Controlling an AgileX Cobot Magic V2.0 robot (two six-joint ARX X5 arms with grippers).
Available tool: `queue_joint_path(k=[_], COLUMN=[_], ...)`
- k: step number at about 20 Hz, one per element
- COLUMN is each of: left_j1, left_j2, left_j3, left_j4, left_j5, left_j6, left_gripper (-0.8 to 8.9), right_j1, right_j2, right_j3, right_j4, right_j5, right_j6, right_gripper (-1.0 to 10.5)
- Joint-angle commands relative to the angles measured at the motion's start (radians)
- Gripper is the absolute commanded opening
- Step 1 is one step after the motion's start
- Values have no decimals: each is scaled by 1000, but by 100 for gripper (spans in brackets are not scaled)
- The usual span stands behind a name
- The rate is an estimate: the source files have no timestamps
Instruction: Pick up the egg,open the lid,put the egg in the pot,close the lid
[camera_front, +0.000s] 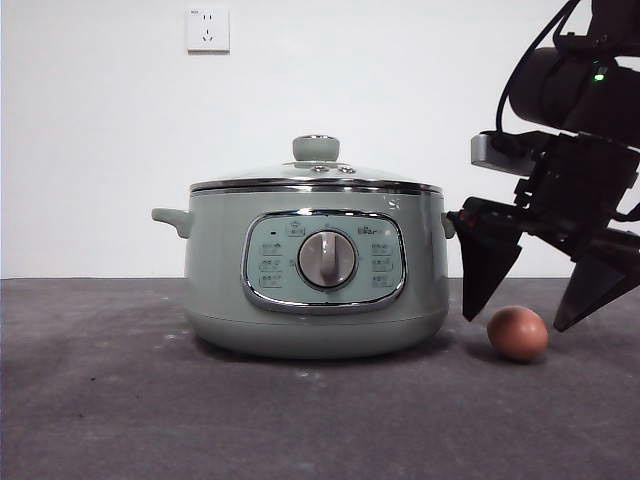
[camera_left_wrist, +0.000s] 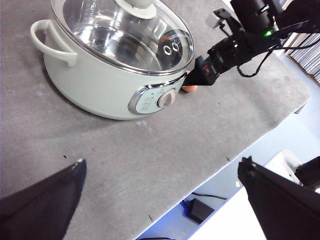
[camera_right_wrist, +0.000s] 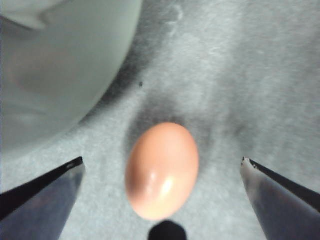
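The pale green pot (camera_front: 315, 285) stands in the middle of the table with the glass lid (camera_front: 316, 172) on it. The reddish-brown egg (camera_front: 517, 333) lies on the grey table just right of the pot. My right gripper (camera_front: 525, 295) hangs open just above the egg, one jaw on each side of it. In the right wrist view the egg (camera_right_wrist: 161, 170) lies between the open jaws, not touched. My left gripper (camera_left_wrist: 162, 172) is open and empty, high above the table, away from the pot (camera_left_wrist: 107, 65). Its view shows the lid (camera_left_wrist: 125, 30) and a sliver of the egg (camera_left_wrist: 190, 89).
The grey table (camera_front: 150, 400) meets a white wall with a socket (camera_front: 208, 29) behind. In the left wrist view the table's front edge (camera_left_wrist: 235, 155) drops to the floor, with cables below.
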Motion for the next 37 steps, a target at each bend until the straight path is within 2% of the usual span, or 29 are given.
queue_joint_path(k=[1,2,4,6,10,16,20,23,25,29,33,37], left_j1=[0,0,0,0,0,0,0,-18,-64,-203,-354,-453], left_j2=[0,0,0,0,0,0,50,146,238,419,607,813], left_j3=[4,4,4,4,4,4,26,79,129,237,337,452], left_j4=[6,6,6,6,6,38,163,232,288,395,532,600], left_j5=[1,1,1,1,0,-59,-66,-77,-87,-231,-407,-474], left_j6=[8,7,7,7,8,7,-43,-43,-43,-43,-42,-24], left_gripper=[656,656,656,656,656,656,656,656,656,656,656,656], right_j1=[11,16,16,16,16,14,14,14,14,14,14,14], right_j2=[29,37,46,48,48,-11,-221,-425,-541,-684,-745,-755], right_j3=[1,1,1,1,1,1,1,1,1,1,1,1], right_j4=[9,10,13,19,21,-15,-118,-186,-222,-261,-304,-337], right_j5=[21,33,31,31,22,23,22,22,23,22,22,21], right_j6=[23,26,26,32,32,32,28,28,28,28,29,28], right_gripper=[526,508,362,271,-12,-16,-16,-16,-16,-16,-16,-16])
